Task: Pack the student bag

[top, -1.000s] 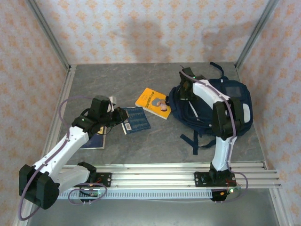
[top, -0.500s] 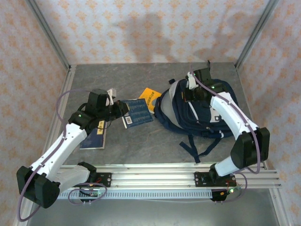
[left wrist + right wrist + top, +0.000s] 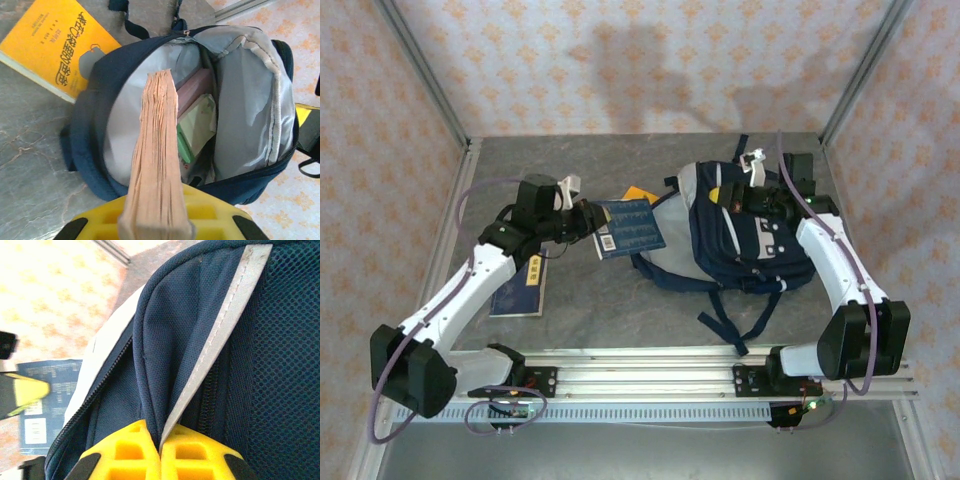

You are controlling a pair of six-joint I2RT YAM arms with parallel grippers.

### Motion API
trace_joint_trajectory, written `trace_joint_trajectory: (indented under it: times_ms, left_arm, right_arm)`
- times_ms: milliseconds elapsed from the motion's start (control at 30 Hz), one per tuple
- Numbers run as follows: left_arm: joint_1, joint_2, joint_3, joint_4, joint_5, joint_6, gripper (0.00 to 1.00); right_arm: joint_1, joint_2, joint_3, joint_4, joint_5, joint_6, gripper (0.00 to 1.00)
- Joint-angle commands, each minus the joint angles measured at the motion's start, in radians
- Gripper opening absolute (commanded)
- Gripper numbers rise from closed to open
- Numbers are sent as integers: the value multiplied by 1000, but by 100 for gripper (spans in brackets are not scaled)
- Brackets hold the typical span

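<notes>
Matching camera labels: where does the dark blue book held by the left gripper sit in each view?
Top external: blue book near the centre, held by the left gripper, just left of the student bag.
Left wrist: blue book seen edge-on, pages rising from bottom centre toward the open bag.
Right wrist: blue book at the left edge, cover showing, beyond the bag's zip.
Shared landmark: the bag's grey lining.

- Our left arm (image 3: 470,285) rises from its folded elbow at the near left and stretches up and to the right.
- Our left gripper (image 3: 588,222) points right, its yellow fingers (image 3: 215,215) clamped on a blue book (image 3: 630,228).
- Our right arm (image 3: 835,265) bows out to the right, then bends back left.
- Our right gripper (image 3: 732,195) has its jaws pressed together, pinching a fold of the student bag (image 3: 750,240).
</notes>
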Motion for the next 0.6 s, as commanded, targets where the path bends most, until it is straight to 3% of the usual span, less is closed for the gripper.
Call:
trace_joint_trajectory:
  times_ms: [0,333,567]
  left_arm:
    - [-27,21,46,123,55,-32,0]
    - [-77,172,102,219,86,-70,0]
    - [-102,292,144,343,126,-139,0]
  right_arm:
    - [-5,-30,6,321,-285,185,0]
    - [-6,-26,-36,495,-387,339,0]
    - [-6,-25,-33,498,-396,348,0]
